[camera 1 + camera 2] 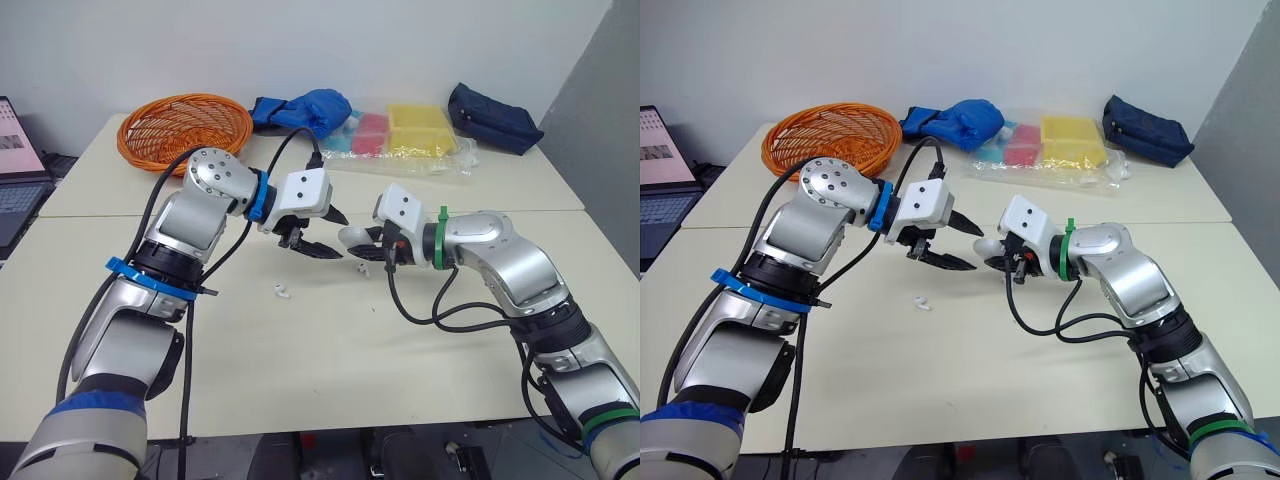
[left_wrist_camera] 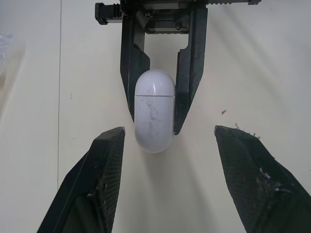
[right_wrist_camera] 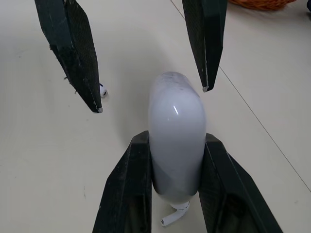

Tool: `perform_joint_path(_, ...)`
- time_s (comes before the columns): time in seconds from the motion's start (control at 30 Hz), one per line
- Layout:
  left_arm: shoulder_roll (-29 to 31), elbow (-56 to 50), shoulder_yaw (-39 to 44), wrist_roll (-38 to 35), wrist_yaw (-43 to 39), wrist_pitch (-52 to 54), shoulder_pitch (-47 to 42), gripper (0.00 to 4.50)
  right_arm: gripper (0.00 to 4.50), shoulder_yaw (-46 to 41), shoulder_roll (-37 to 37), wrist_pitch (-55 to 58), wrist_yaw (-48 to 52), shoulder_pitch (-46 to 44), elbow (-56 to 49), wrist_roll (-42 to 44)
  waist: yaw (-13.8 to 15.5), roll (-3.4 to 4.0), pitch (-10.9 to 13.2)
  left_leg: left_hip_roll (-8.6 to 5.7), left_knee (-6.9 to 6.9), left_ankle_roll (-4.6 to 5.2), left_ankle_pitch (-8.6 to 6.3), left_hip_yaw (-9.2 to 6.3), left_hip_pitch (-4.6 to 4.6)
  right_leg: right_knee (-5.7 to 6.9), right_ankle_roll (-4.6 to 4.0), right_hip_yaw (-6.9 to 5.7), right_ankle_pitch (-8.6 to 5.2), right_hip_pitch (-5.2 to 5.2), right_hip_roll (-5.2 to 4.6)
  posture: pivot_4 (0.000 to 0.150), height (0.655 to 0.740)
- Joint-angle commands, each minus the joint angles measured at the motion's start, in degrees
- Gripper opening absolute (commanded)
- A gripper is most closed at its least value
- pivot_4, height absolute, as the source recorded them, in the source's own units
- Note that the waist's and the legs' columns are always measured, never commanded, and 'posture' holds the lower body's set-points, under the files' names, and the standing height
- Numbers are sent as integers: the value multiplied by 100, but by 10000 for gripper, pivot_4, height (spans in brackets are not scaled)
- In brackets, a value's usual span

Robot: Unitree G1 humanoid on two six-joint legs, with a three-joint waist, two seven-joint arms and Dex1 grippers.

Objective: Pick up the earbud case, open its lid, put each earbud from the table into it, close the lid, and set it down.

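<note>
The cream worktop [image 1: 330, 350] carries the job, and both arms meet above its middle. The right hand [image 3: 176, 137] is closed on the glossy white pill-shaped earbud case [image 2: 154, 114], pinching its two long sides and holding it clear of the surface with the lid shut. The left hand [image 1: 330, 234] sits at nine o'clock of the case with its fingers spread wide. They flank the case's free end without touching it.

The biggest risk, as I judge it, is the handover. The shell is smooth and rounded, so if the left hand closes off-centre or pushes along the case, the case could twist or squirt out of the right hand's pinch and drop.

Next is the lid. In the left wrist view the fine seam line lies between the right hand's fingers, which seem to span it. A grip across both halves would pin the lid shut, and prying against it could lever the case loose.

Smallest are the two white earbuds. One small white earbud [image 1: 282, 292] lies at seven o'clock of the case, in the open. The other white earbud [image 1: 361, 268] lies at about five o'clock, just under the right hand. A dropped case or a low sweep of either hand could flick them away.
</note>
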Motion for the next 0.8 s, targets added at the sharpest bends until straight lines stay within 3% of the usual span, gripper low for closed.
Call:
perform_joint_path(0.03,-21,-18,167,0,-9,-37,-210,26752,8848,-75,23,-101,40,-144,-228,-37,0,0,0,0,0,0,0,0,0,0,0,0,0,0,0,1500,7400)
perform_joint_path(0.13,-47,-20,164,40,42,-30,-219,19175,8848,-66,27,-101,46,-142,-238,-42,0,0,0,0,0,0,0,0,0,0,0,0,0,0,0,1500,7400)
perform_joint_path(0.8,-139,-57,138,94,44,108,-240,19175,8848,31,-1,-209,185,-223,-345,-275,0,0,0,0,1,0,0,-1,0,1,-1,-1,0,0,0,1500,7400)
